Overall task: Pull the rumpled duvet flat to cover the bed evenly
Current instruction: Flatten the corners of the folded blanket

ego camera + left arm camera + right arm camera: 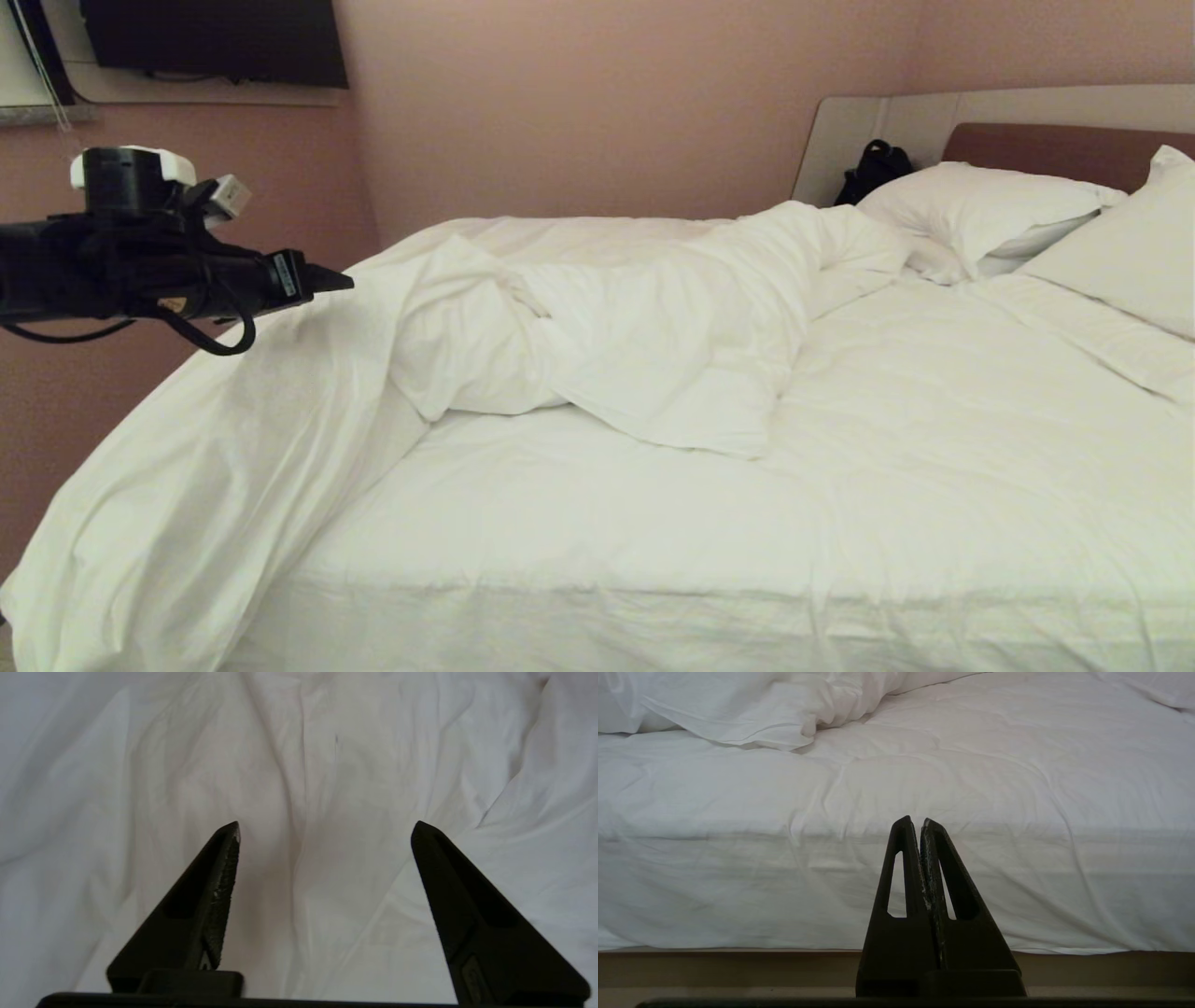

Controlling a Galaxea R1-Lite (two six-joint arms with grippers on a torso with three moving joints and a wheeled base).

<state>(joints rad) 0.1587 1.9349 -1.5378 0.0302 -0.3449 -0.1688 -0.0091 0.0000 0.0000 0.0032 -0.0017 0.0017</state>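
The duvet (597,327) lies heaped along the far left of the bed (840,523), one end spilling off the left corner. Risk: the left claw (327,277), tips spread and empty above that spill, could pinch only thin cover and bunch it. Right claw (916,823) pressed together, parked near the bed's side. Pink walls, pillows (980,210) far right.
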